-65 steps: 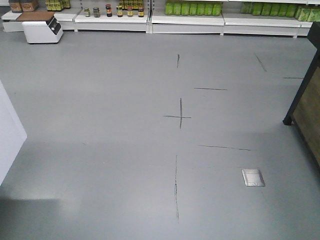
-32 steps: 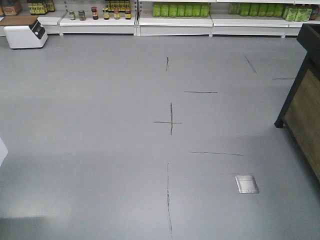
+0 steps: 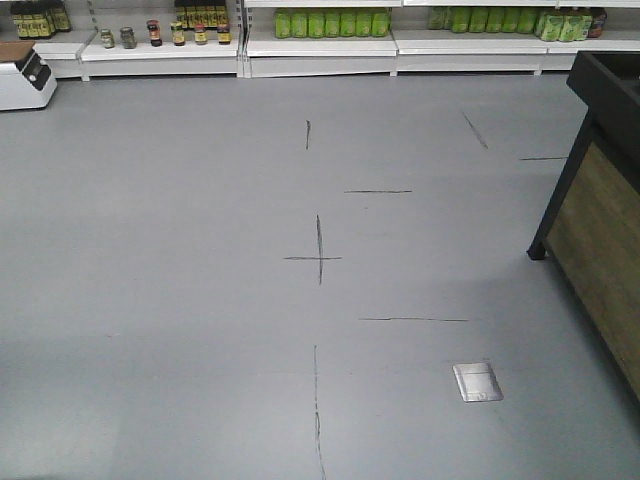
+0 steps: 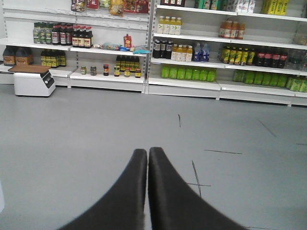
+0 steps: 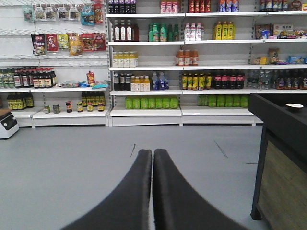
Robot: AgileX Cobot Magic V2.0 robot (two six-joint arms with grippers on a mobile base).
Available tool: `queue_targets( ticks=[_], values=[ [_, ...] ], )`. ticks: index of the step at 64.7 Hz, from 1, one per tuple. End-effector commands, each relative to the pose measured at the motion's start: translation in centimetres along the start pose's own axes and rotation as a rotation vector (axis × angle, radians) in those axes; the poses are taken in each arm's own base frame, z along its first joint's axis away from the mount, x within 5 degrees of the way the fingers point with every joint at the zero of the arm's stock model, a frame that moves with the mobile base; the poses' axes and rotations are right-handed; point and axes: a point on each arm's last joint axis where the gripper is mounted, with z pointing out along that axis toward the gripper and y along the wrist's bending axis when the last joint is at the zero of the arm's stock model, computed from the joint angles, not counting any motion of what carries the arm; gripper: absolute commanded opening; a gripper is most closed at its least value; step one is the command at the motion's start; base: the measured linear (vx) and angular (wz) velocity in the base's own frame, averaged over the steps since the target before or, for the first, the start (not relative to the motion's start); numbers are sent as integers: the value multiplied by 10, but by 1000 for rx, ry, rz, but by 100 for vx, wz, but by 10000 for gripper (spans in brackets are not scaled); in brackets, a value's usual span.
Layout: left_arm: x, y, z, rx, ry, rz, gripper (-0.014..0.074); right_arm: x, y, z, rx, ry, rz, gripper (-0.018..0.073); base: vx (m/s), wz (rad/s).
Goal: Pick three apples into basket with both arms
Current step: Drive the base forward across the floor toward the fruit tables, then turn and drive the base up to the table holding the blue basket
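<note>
No apples and no basket show in any view. My left gripper [image 4: 147, 151] points out over the grey shop floor, its two black fingers pressed together with nothing between them. My right gripper [image 5: 152, 153] is shut in the same way and also holds nothing. Neither arm appears in the front view, which shows floor, shelving, the wooden stand and the white unit.
A dark-framed wooden stand [image 3: 600, 220] rises at the right, also in the right wrist view [image 5: 283, 158]. White shelves of bottles and jars [image 3: 320, 30] line the far wall. A white scale-like unit [image 3: 20, 80] sits far left. A metal floor plate [image 3: 477, 381] lies front right.
The front view has swung to the right: the shelves, floor marks and white unit slid left, and more of the wooden stand came into view at the right.
</note>
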Motion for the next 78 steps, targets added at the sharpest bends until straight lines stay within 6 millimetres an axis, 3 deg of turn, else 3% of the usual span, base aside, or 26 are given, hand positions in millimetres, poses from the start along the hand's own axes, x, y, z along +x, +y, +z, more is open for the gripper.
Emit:
queue_targets(
  ticks=[1, 36, 78],
  values=[
    [0, -1, 0, 14, -71, -13, -8, -2, 0, -1, 1, -69, -8, -5, 16, -13],
    [0, -1, 0, 14, -71, -13, -8, -2, 0, -1, 1, -69, -8, -5, 15, -22],
    [0, -1, 0, 14, -71, -13, -8, -2, 0, -1, 1, -69, -8, -5, 12, -43]
  ],
)
